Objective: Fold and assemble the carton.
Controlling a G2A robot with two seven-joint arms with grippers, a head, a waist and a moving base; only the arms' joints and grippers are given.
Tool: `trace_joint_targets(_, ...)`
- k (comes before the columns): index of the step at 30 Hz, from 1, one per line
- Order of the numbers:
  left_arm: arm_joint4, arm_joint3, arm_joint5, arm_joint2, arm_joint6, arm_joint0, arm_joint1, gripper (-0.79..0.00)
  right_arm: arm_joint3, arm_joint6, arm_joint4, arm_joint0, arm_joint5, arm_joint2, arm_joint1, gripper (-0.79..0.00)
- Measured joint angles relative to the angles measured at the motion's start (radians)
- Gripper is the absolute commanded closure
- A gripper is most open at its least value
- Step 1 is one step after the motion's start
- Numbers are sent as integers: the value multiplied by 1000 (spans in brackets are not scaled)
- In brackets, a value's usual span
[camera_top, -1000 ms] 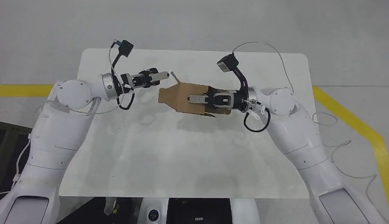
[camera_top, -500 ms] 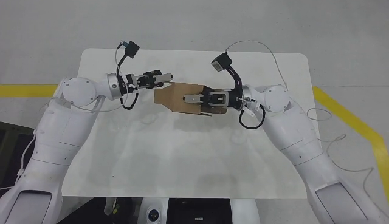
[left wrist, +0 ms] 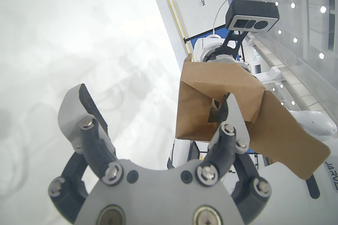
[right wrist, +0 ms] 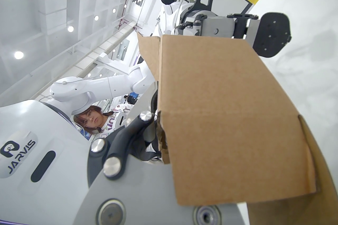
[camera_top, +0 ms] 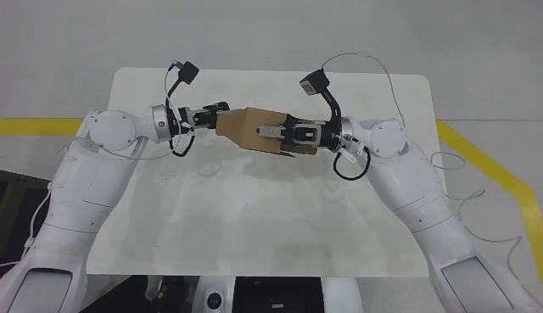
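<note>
Holding one carton [camera_top: 253, 128] off the tabletop [camera_top: 254, 228], over its far middle, with its length running left to right between the two arms; the shadow beneath suggests it is raised.

Carton state: the brown body is opened into a box-shaped sleeve with its creases squared. At the left end one long flap [left wrist: 290, 139] sticks out loose, and the shorter flaps beside it are only partly turned in. At the right end an edge flap also stands open in the right wrist view.

Right gripper [camera_top: 276, 133] is clamped on the carton at its right part, with one finger lying across the top panel and the other hidden by cardboard.

Left gripper [left wrist: 155, 92] is spread wide and grasping nothing. One fingertip [left wrist: 229, 107] touches the left end where the flaps meet, and the other hangs over bare tabletop.

Progress, judged: the sleeve is erected, so roughly the first half is done. Left to do are tucking the left-end flaps, closing the long flap over them, then the right end.

Count: one carton, two grippers, one tabletop.

Risk: the long flap may spring back unless it is pressed flat while the right gripper braces the body.
</note>
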Motion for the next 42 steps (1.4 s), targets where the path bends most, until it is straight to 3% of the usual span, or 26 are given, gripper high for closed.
trace_joint_targets(16,0,-22,-2,-12,-1,16,4,-785,13,10,3,12,2,-18,-7,0)
trace_joint_targets(22,5,-18,4,-19,9,19,6,-785,26,-27,-39,4,8,26,5,0)
trace_joint_targets(32,-19,-37,1,-61,29,25,12,-785,-65,-124,-261,-79,162,143,51,0)
trace_joint_targets(42,27,-107,3,-57,47,61,16,-785,-105,-116,-282,-71,210,91,46,0)
